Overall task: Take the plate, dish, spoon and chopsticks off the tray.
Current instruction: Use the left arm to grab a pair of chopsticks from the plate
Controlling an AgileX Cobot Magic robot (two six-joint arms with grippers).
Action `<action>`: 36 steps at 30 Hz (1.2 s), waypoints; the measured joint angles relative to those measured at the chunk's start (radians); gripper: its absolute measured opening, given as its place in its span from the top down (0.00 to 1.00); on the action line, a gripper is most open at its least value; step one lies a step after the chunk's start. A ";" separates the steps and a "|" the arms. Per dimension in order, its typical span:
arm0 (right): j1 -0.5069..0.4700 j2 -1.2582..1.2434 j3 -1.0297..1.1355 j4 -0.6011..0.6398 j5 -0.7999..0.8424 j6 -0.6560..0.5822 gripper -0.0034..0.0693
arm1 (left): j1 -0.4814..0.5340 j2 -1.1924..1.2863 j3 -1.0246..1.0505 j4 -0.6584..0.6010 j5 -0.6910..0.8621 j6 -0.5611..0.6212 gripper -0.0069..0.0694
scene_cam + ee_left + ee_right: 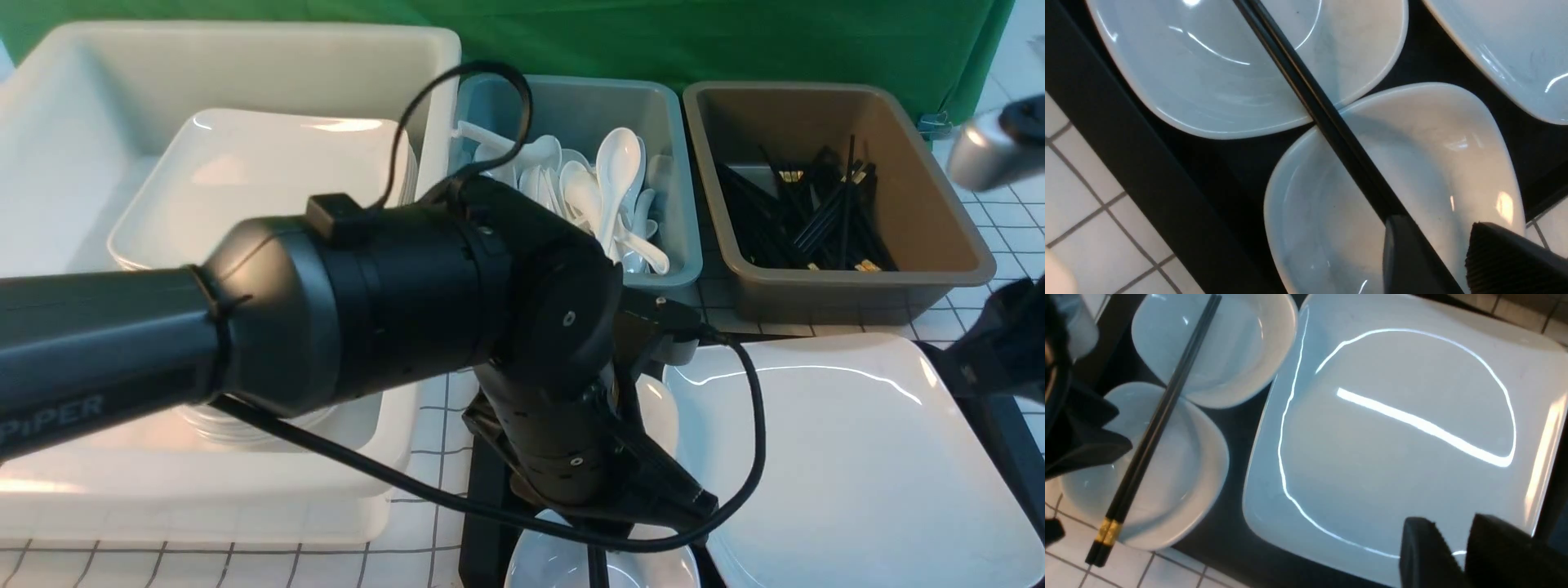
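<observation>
On the black tray [482,490] lies the large white square plate [857,457] [1396,428], with two small white dishes [1453,134] [1208,73] beside it. The black chopsticks [1306,90] [1155,433] rest across both dishes, their gold ends past the tray's edge. My left gripper [1437,222] is open just over the nearer dish. The chopsticks run under one of its fingers [1404,245], and only white dish shows in the gap. My right gripper [1447,519] is open over the plate near its rim, holding nothing. No spoon shows on the tray.
A big white tub [245,65] with stacked plates [261,180] stands at the left. Behind the tray are a grey bin [571,106] of white spoons and a brown bin [816,122] of black chopsticks. My left arm hides much of the tray.
</observation>
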 joint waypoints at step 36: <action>0.000 -0.007 0.019 0.129 -0.057 0.002 0.59 | -0.089 0.134 0.000 -0.019 0.081 -0.196 0.28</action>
